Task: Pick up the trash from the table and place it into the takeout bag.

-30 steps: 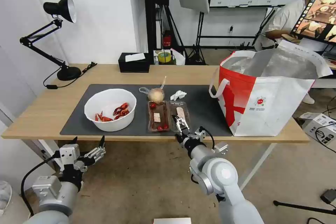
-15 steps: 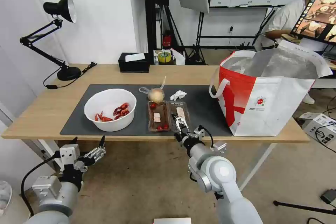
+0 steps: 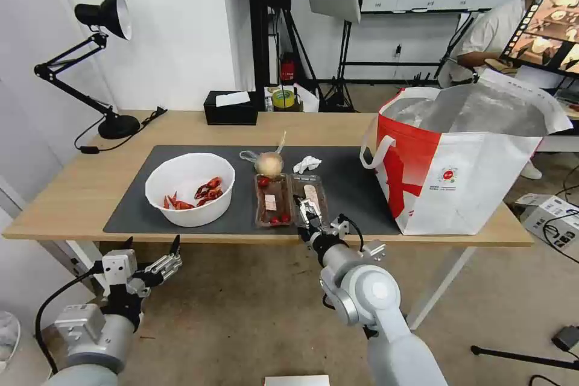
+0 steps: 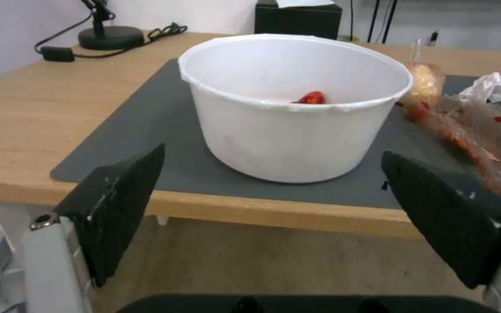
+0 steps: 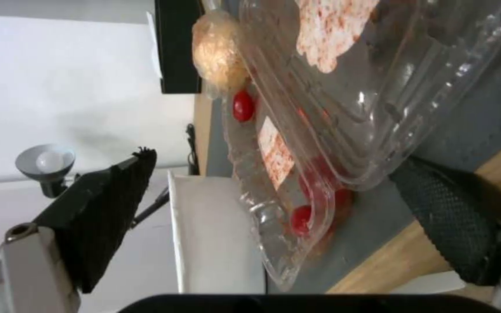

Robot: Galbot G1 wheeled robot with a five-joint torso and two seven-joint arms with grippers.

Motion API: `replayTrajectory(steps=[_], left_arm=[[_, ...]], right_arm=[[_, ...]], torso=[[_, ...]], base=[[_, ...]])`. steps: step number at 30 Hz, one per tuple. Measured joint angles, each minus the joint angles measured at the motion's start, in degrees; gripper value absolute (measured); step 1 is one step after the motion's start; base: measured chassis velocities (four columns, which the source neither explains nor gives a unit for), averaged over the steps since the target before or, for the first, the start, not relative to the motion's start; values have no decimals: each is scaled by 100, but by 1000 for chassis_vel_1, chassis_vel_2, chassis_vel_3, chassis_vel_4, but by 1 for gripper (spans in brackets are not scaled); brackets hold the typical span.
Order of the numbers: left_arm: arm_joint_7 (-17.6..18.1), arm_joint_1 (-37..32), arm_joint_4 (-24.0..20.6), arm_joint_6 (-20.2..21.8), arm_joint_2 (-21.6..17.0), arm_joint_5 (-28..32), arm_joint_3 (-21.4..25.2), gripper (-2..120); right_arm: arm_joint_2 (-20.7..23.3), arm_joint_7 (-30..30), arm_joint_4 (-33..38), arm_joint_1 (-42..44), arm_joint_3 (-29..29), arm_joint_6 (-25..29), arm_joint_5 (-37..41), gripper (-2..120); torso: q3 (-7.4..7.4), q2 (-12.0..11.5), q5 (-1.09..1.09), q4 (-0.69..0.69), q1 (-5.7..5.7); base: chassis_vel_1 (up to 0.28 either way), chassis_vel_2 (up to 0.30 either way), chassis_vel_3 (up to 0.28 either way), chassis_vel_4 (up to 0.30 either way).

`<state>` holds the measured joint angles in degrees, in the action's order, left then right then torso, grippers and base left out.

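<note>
My left pincer hangs higher than the desk top, in front of the near edge of the desk, off its left front, with its fingers spread wide and nothing between them. From its wrist camera I look straight at the white bowl, which stands on the dark grey mat with red shells lying in its bottom.

Just right of the bowl on the mat lies the clear hinged tray, opened flat, with cherry tomatoes and paper scraps in it. Behind the tray sits the knotted clear bag with the beige ball, touching the tray's far end, and beside that, a little to the right, the crumpled white tissue.

My right pincer is at the near end of the tray's right half, over the front edge of the desk. Its fingers are spread, one on either side of the tray's near edge, and I cannot tell whether either pad touches the plastic.

Further right, the takeout bag stands upright at the right end of the desk, partly on the mat, its mouth open, its silver lining showing and a white loop handle hanging at its left side. It is well apart from the tray.

At the back of the desk are a black tissue box and a black lamp.
</note>
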<state>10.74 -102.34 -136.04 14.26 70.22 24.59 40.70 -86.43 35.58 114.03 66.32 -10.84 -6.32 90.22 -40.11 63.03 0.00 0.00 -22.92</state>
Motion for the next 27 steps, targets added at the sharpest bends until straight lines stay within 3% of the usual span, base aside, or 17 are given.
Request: replayTrajectory(steps=[27], left_arm=[[3,-49,-20,-23,52,-21,-23,100]], right_arm=[[-19,-313,-14,-60,139,15,-729,100]], torso=[[0,0,0,0,0]], base=[[0,0,0,0]])
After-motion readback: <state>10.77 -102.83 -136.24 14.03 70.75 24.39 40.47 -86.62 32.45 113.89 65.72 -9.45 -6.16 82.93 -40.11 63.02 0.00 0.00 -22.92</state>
